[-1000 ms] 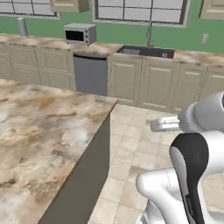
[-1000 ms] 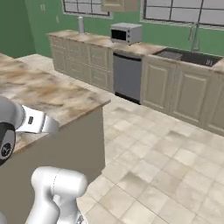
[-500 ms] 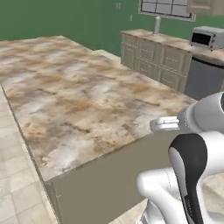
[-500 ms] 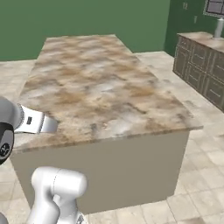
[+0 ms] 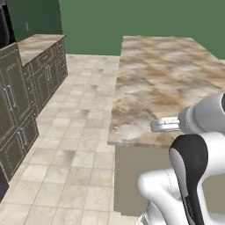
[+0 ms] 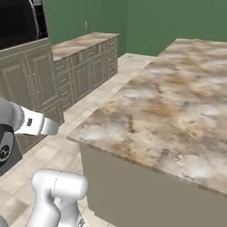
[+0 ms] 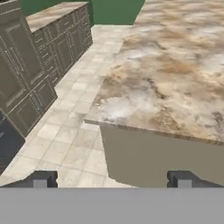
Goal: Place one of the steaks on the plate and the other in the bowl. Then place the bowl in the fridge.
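Marbled brown-and-cream stone is what's in front: the island surface (image 5: pixel 167 74) runs away from the base toward the green wall (image 6: pixel 177 22), w/ nothing on the part in view. The gripper (image 7: pixel 111 178) is held up in the air short of the near edge of that surface, two dark finger tips (image 7: pixel 40 179) standing wide apart, released, nothing between them. Off to the robot's left, a run of beige cabinets (image 5: pixel 26 88) w/ a matching stone top, tiled floor (image 5: pixel 79 132) between them and the island. A dark tall shape (image 6: pixel 17 22) sits at the upper left of the right base view; prob. an appliance, but too cropped to call it the fridge. Steaks, plate, bowl: can't place any of them from here, so where they lie, which way each steak's long axis runs and which way it points can't be told. Step in hand looks like searching/driving to the items, task hardly begun by my read. To do it well: keep the arm tucked and the gripper clear of the island edge while the base turns, swing the hand cam across the counters until meat and dishes come in, then stop square-on and near enough to reach w/o stretching. Once a steak shows, line the finger tips across its short side, not along the long axis.
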